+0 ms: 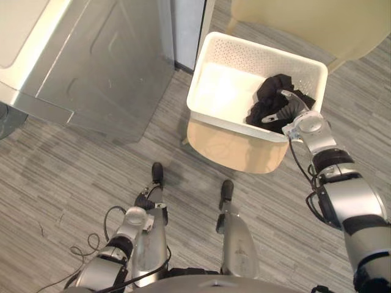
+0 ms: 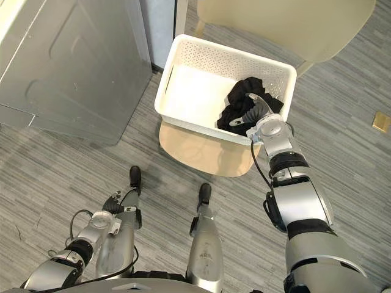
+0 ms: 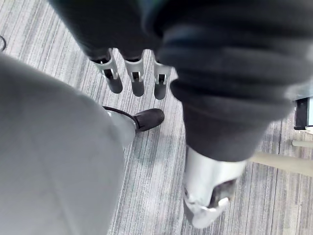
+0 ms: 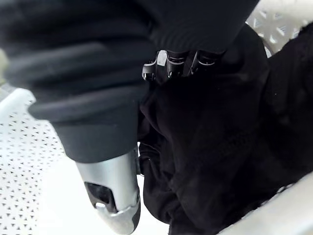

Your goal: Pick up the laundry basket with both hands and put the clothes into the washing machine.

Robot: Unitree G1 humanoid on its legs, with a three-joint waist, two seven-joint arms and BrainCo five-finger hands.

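**Basket** (image 1: pixel 256 52): white, perforated walls, open top. It stands on a beige stool (image 1: pixel 232 146) right of centre, in front of the robot. The left half of its bottom is bare.

**Clothes** (image 1: pixel 272 91): one black bundle, heaped in the basket's near right corner against the right wall. All of it lies inside the rim.

**Right hand** (image 1: pixel 288 110): reaches over the basket's near rim and comes down on the clothes from above.
- In the right wrist view the fingers (image 4: pixel 168 63) run straight into the black cloth, and their tips are lost in it.
- The thumb (image 4: pixel 110 191) sticks out straight beside the bundle, above the white bottom.
- Whether the hand grips the cloth or merely rests on it cannot be told.
- It does not hold the basket's rim.

**Left hand** (image 1: pixel 145 200): hangs low at the robot's left side, well apart from the basket. The fingers (image 3: pixel 137 81) are straight and relaxed above the floor and hold nothing.

**Washer** (image 1: pixel 91 67): silver-grey, at the upper left, left of the basket and apart from it.

**Floor** (image 1: pixel 73 177): grey striped planks.

**Beige furniture** (image 1: pixel 305 18): behind the basket, at the top right.

**Tan square** (image 2: pixel 382 122): small, flat on the floor, far right.
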